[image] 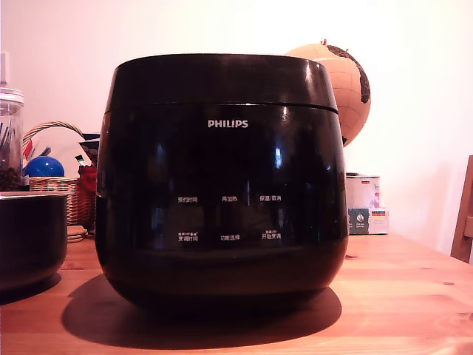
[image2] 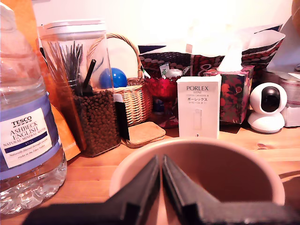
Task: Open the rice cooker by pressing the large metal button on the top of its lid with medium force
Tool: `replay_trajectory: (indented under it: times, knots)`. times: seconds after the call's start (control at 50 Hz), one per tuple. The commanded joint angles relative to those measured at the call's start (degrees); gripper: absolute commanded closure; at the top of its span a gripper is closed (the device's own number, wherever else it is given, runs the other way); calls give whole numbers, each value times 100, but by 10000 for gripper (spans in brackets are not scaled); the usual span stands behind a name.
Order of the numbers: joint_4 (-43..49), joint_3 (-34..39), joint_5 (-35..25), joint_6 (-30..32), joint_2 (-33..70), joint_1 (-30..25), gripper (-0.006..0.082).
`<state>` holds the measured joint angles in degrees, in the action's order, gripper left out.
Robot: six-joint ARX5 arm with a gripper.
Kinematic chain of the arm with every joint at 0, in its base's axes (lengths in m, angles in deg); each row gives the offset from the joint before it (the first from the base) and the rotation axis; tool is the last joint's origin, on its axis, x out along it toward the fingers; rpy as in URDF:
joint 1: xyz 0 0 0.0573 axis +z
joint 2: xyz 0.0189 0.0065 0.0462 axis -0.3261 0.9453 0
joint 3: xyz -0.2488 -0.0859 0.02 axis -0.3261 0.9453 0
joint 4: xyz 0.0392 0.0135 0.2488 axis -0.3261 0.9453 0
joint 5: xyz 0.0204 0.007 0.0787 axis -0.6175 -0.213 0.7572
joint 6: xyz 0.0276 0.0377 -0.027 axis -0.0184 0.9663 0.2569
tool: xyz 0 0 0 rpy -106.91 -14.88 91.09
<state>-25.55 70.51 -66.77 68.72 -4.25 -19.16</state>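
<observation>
- Large glossy black rounded rice cooker (image: 222, 185) with white PHILIPS lettering, planted mid-frame on the pale wooden counter (image: 399, 296) in the exterior view, front panel square to the camera.
- Wide round glossy black lid (image: 218, 78) seated flat as the cooker's top band, seam closed all round; not yet opened.
- Large metal button not visible from this low frontal angle; presumably on the lid's upper face, out of sight.
- Black two-fingered pincer (image2: 161, 187) seen only in the wrist view, fingers drawn together with no more than a hairline slit between them, clamped on nothing.
- Just beyond the fingertips, a pale pink round rim (image2: 201, 152) of some bowl or cup; behind it a clear plastic Tesco water bottle (image2: 28, 131), a transparent jar of dark pellets (image2: 96, 117), a woven wicker basket (image2: 133, 101), a white PORLEX box (image2: 199, 108) and a small white round camera (image2: 267, 105).
- No cooker anywhere in the wrist view, no arm anywhere in the exterior view; direction from pincer to lid therefore impossible to fix from these pictures.
- Likely next need: swing round until the lid top comes under the closed fingertips, then press straight down along the cooker's upright axis.
</observation>
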Motion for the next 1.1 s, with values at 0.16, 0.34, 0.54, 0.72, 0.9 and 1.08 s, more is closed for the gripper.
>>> replay_trajectory:
  times: [0.16, 0.34, 0.54, 0.72, 0.9, 1.08]
  knots:
    - [-815, -57, -721, -24, -83, 306, 788]
    - [-861, -57, -885, -192, -83, 299, 788]
    - [-1429, -66, -1580, -660, -83, 295, 788]
    - [-1484, -192, -2885, -1353, -83, 295, 788]
    - [-1163, -332, -4280, -3204, -81, 267, 788]
    - [-975, -546, -4841, -3283, 15, -192, 788]
